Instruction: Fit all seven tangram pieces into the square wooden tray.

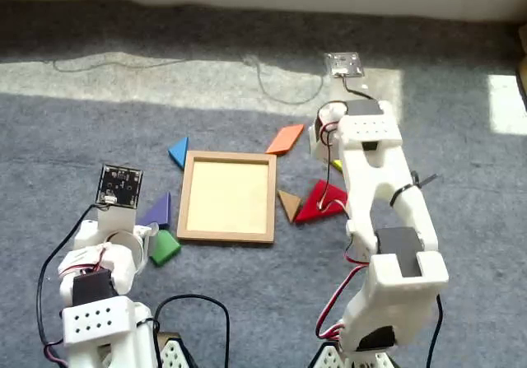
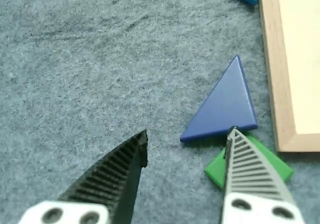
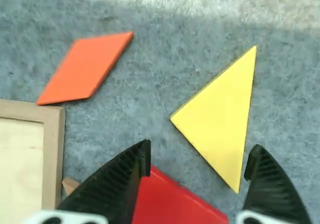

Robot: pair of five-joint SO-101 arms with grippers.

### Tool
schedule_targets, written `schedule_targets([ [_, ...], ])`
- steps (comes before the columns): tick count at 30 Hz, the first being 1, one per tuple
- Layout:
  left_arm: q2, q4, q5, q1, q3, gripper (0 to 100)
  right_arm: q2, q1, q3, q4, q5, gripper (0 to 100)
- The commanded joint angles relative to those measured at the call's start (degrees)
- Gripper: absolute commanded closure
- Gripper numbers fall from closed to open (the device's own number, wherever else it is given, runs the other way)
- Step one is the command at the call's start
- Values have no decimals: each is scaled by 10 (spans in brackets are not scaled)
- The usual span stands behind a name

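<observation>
Left gripper [image 2: 188, 133]: stood at the near left corner of the tray [image 1: 226, 237], jaws wide apart and empty. Green piece [image 1: 165, 249] and purple triangle [image 2: 223, 106] lay just left of the tray. Brown triangle [image 1: 288, 204] and red triangle [image 1: 321, 202] lay just right of it. Right gripper [image 3: 200, 146]: hung beyond these, jaws wide apart and empty, astride the yellow triangle [image 3: 220, 129]. Orange parallelogram [image 1: 285, 138] and blue triangle [image 1: 179, 151] lay off the tray's far corners.
</observation>
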Motion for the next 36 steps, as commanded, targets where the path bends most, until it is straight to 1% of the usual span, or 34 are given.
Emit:
schedule_targets([
  [1,-7,0,4,7,-9,741,32,9,-61,-9,-3,701],
  [3,-7,0,4,7,-9,741,49,13,-72,-9,-3,690],
  [8,-7,0,4,7,-9,741,79,14,-84,-9,-3,588],
  [12,-7,0,4,7,-9,741,102,14,-99,-11,23,587],
  [18,-7,0,4,7,-9,741,143,24,-128,-10,28,588],
  [20,-7,0,4,7,-9,741,153,24,-137,-10,28,602],
  [25,-7,0,4,7,-9,741,165,23,-152,-10,28,734],
  [26,-7,0,4,7,-9,741,165,23,-152,-10,28,748],
  [33,-7,0,4,7,-8,741,164,23,-152,-9,28,756],
  [36,-7,0,4,7,-8,741,161,23,-153,10,28,757],
])
